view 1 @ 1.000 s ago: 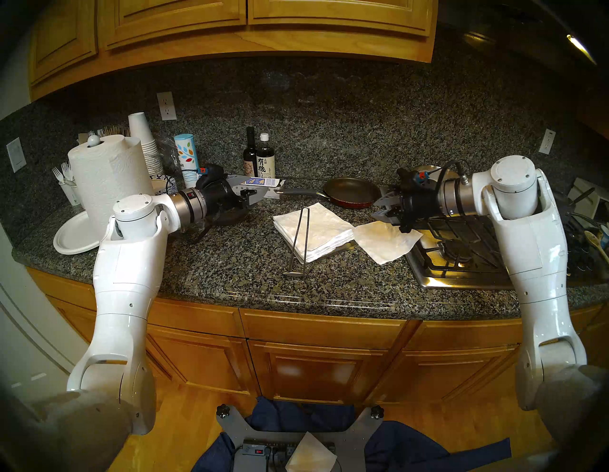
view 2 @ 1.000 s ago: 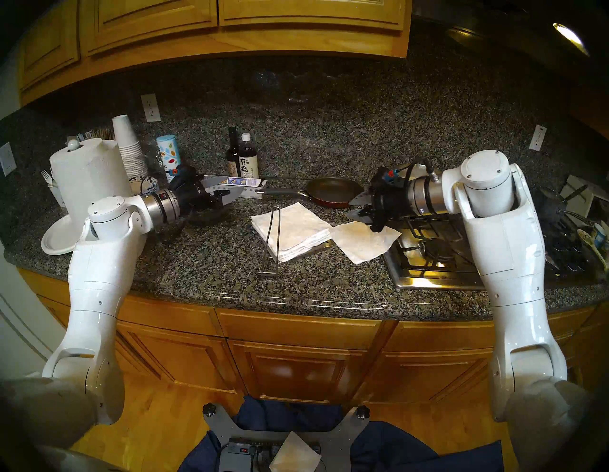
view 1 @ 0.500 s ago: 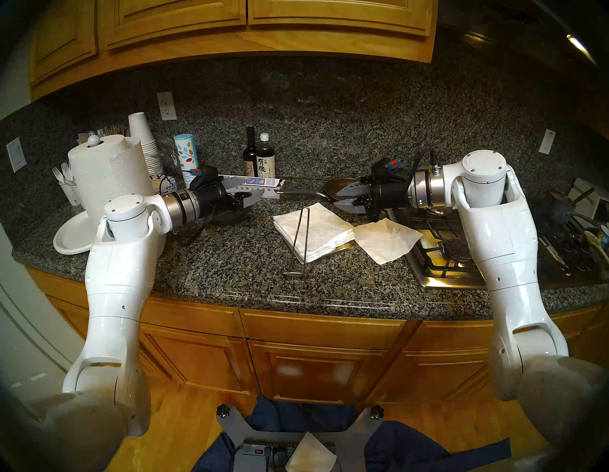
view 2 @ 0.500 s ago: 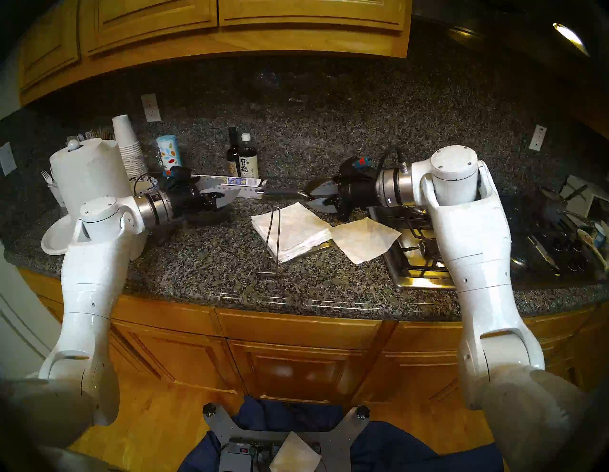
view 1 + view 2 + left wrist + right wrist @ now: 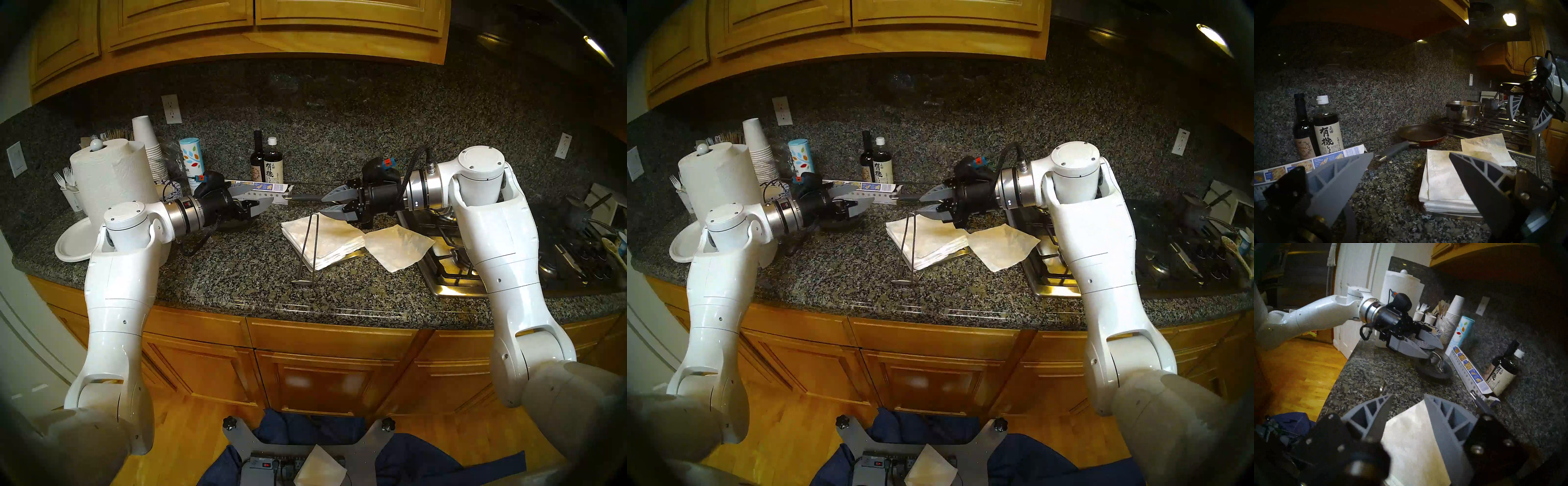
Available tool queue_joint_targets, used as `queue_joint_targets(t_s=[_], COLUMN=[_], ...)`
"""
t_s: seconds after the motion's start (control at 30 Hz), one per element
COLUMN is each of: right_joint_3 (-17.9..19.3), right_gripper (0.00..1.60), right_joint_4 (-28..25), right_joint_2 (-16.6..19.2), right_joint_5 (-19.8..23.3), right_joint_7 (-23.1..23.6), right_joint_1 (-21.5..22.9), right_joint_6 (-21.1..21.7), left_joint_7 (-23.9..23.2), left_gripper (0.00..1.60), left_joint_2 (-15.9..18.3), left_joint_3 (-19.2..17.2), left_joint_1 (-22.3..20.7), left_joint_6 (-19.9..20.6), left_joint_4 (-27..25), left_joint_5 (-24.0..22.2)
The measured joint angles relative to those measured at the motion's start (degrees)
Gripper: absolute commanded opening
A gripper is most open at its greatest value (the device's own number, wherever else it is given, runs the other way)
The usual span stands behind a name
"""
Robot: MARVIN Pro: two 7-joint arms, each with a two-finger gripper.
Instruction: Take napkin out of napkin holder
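Counts, counter and stove: bottles 2 — dark oil bottle (image 5: pixel 257 156), soy sauce bottle (image 5: pixel 273 159). Frying pan (image 5: pixel 1421 134) 1. Steel pot (image 5: pixel 1464 110) 1. Paper towel roll (image 5: pixel 113 180) 1. Napkin stack (image 5: pixel 324 237) 1; loose napkin (image 5: pixel 398 247) 1. Foil box (image 5: pixel 263 193) 1. Wall outlets (image 5: pixel 171 109) 2 seen. Cup stack (image 5: pixel 149 149) 1.

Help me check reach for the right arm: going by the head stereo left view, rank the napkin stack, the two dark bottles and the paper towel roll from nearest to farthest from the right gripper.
From the right gripper:
1. Napkin stack, just below its fingertips.
2. Dark bottles, farther left, by the backsplash.
3. Paper towel roll, far left, past the left gripper.
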Motion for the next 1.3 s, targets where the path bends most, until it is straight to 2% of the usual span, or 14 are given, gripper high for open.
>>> queue_joint_targets(t_s=[0.23, 0.53, 0.97, 1.3], right_joint_3=[0.16, -0.21, -2.04, -4.46], right_gripper=[0.99, 1.00, 1.05, 1.07], right_joint_4=[-4.71, -8.06, -10.72, -10.68], right_joint_2=[0.42, 1.99, 4.60, 6.63], right_joint_5=[0.54, 1.94, 5.52, 7.61], right_joint_7=[-3.16, -6.21, -8.75, -9.14], right_joint_1=[-1.34, -3.11, -4.60, -4.98], right_joint_6=[3.25, 6.20, 8.60, 8.88], left_joint_7=[-0.32, -0.41, -0.39, -0.11], left_gripper=[1.60, 1.60, 1.60, 1.60], left_joint_2=[0.00, -0.19, -0.99, -1.36], left_joint_3=[-1.39, -2.18, -2.12, -2.12], left_joint_1=[1.59, 2.54, 2.69, 2.67], left_joint_6=[0.85, 1.20, 0.90, 0.74], left_joint_4=[-1.75, -2.39, -2.13, -1.86], left_joint_5=[-0.15, -0.12, 0.17, 0.44])
